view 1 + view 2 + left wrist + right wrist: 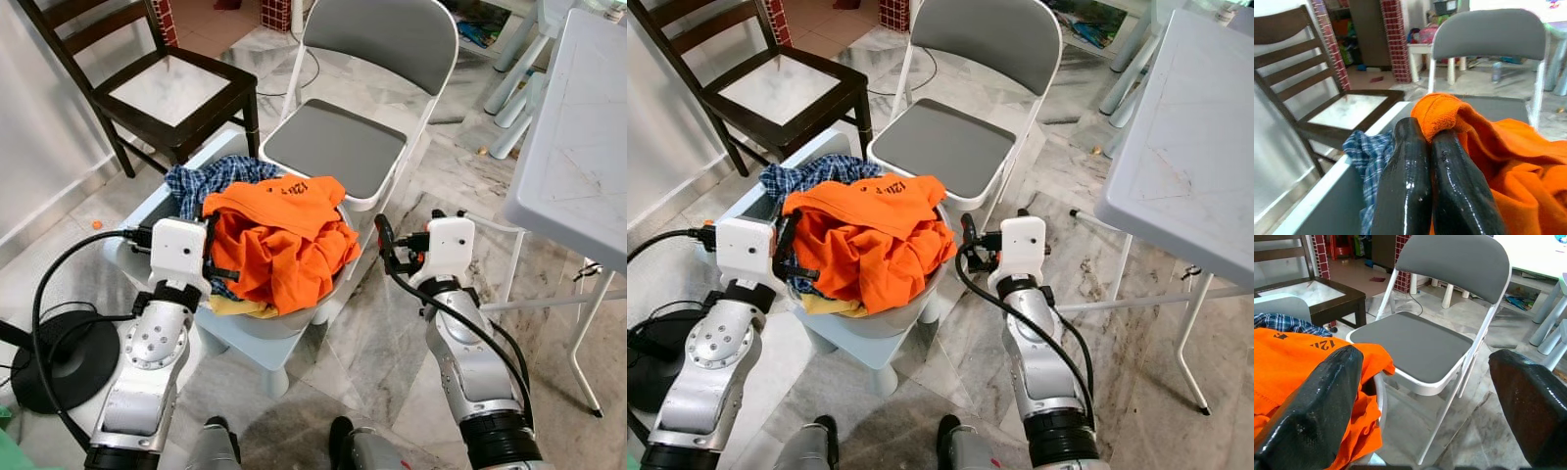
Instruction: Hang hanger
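Marble floor, laundry tub between both arms; no hanger can be made out.
Head views: left gripper [210, 257] touches the orange cotton shirt [279, 235] in the pale plastic tub [867, 328]. Left wrist: fingers [1405, 181] pinched on orange cloth. Right wrist: right gripper [1425, 406] gapes wide before the grey folding chair [1420, 340]; lifting slowly should uncover any hanger.

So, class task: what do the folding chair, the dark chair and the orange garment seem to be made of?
Folding chair: white-painted tube frame, likely metal, with a matte grey padded seat. Dark chair: seemingly wood, dark stained slats, with a pale, shiny seat panel. Orange garment: soft knit fabric, creased and draped, with a ribbed hem.
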